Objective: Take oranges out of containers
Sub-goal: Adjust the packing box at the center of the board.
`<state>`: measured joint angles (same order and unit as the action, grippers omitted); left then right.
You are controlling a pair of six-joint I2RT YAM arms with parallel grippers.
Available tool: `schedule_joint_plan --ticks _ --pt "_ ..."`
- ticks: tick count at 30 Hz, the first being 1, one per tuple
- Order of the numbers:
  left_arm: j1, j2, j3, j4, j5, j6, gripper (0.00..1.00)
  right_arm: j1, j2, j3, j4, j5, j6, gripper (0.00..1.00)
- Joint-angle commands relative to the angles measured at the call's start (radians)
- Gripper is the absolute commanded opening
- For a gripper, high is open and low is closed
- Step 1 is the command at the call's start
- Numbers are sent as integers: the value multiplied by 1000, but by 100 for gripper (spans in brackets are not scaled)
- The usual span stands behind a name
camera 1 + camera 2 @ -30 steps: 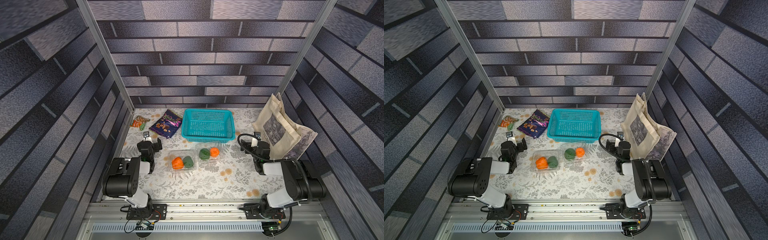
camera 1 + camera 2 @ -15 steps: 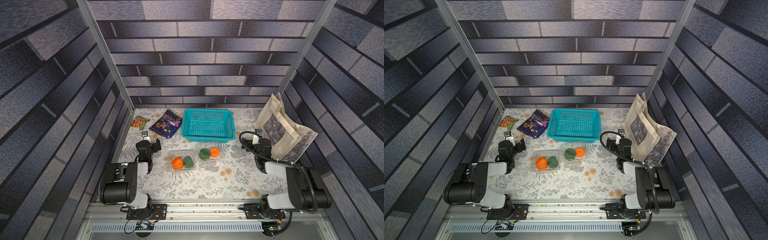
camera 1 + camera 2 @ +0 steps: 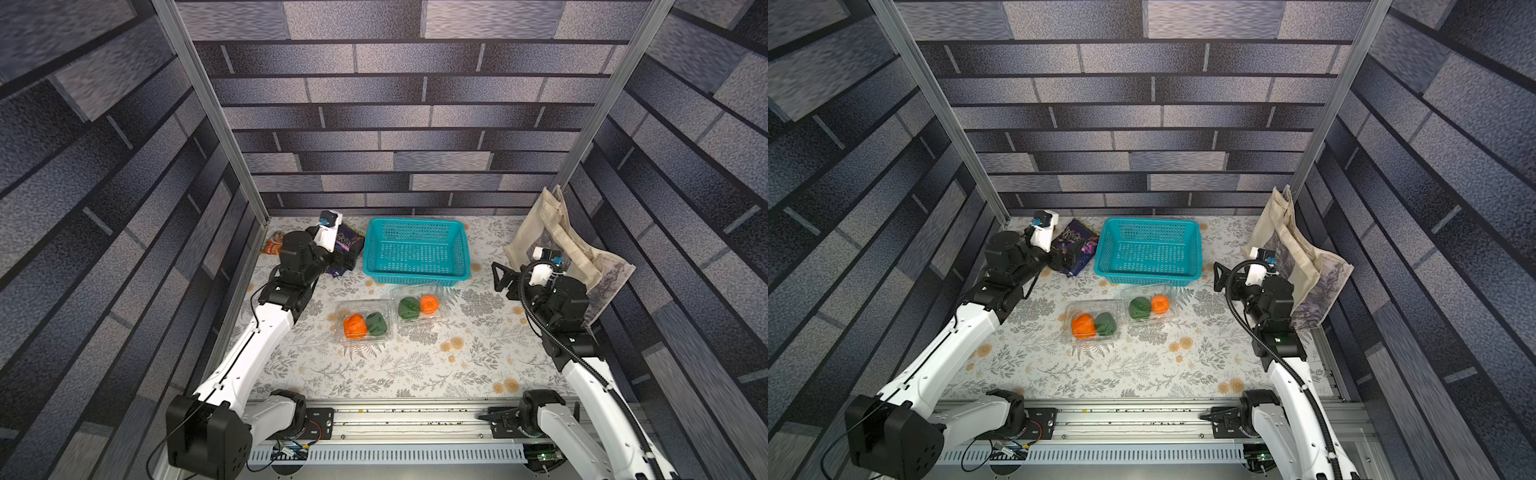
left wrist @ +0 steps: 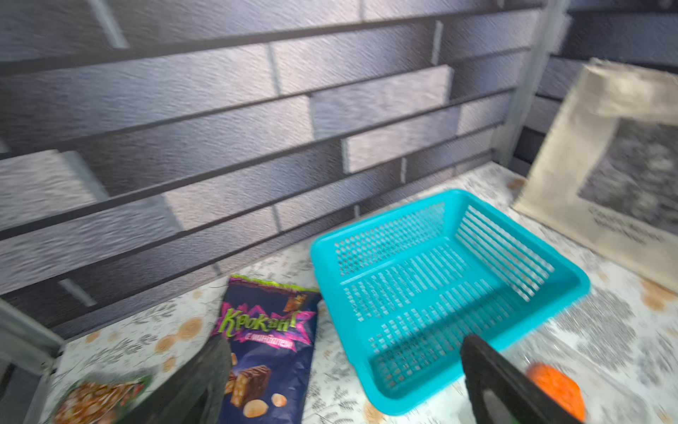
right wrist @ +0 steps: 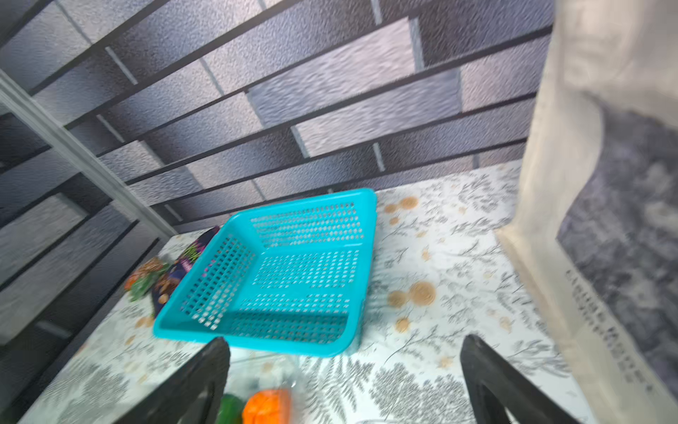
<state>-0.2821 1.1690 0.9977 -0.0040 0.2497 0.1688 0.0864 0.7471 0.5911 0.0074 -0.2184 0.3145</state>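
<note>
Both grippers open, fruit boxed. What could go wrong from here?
The two clear boxes lie side by side, near the basket; thin plastic may skid or shove its neighbour when gripped. The left gripper hangs above the snack bag and might snag it descending. The right arm's cable loops beside the tote and might catch.

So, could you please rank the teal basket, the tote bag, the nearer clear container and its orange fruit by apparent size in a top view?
1. tote bag; the right arm hides part of the bag.
2. teal basket.
3. nearer clear container.
4. its orange fruit.
</note>
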Motion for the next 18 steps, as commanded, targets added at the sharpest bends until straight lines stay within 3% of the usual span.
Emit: schedule_joint_plan --ticks 1,5,11,16,18 --pt "-91 36 21 -310 -47 127 100 82 -32 -11 -115 -180 125 100" --pt "-162 14 -64 -299 -172 118 100 214 -25 -48 -57 -289 232 100" --pt "-161 -71 -180 -271 -243 46 100 422 54 -122 50 -320 343 100" --pt "-87 -104 -304 -135 -76 -54 100 577 273 -104 117 -293 326 100" --pt "-85 -93 -323 -134 -85 -62 100 633 385 -41 120 -282 297 100"
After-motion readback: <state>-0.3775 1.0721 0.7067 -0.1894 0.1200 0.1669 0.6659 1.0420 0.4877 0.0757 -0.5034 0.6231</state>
